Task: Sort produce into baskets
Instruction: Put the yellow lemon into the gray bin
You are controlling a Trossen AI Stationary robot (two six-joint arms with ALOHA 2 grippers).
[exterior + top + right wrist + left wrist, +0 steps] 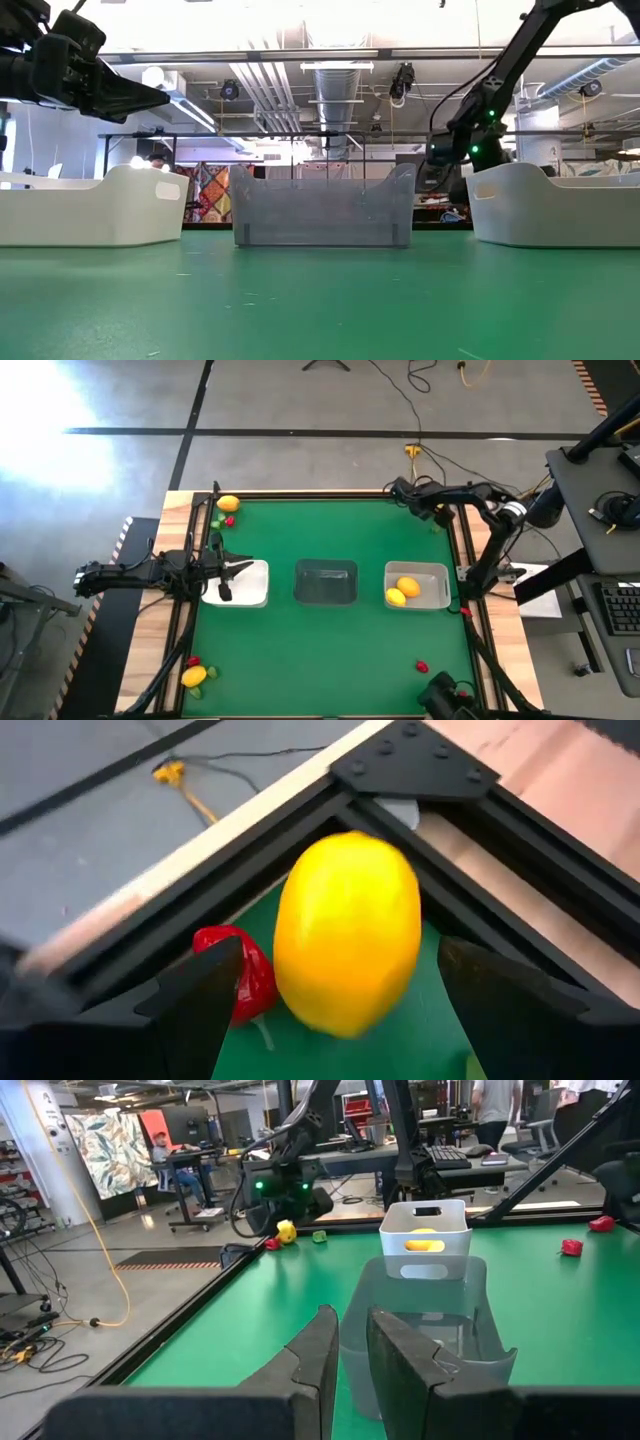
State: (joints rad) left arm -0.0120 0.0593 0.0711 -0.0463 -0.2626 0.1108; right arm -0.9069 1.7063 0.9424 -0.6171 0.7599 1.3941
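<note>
Yellow lemon (346,932) fills my right wrist cam, sitting in the table's far right corner beside a red bit (240,976). Right gripper (330,1010) fingers wide open, straddling it, nothing held; I'd drop lower, then squeeze. Left gripper (236,569) fingers closed empty over the white basket (252,590).

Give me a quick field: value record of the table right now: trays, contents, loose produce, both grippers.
white tray: left, nothing visible inside
dark clear tray: middle, looks empty
pale tray: right, holds two yellow fruits
loose produce: yellow fruit with red and green bits at far left corner; another cluster at near left corner; red bit near right
left gripper: shut, empty, above the white tray
right gripper: open, at far right corner, yellow fruit between its fingers, red bit beside it
</note>
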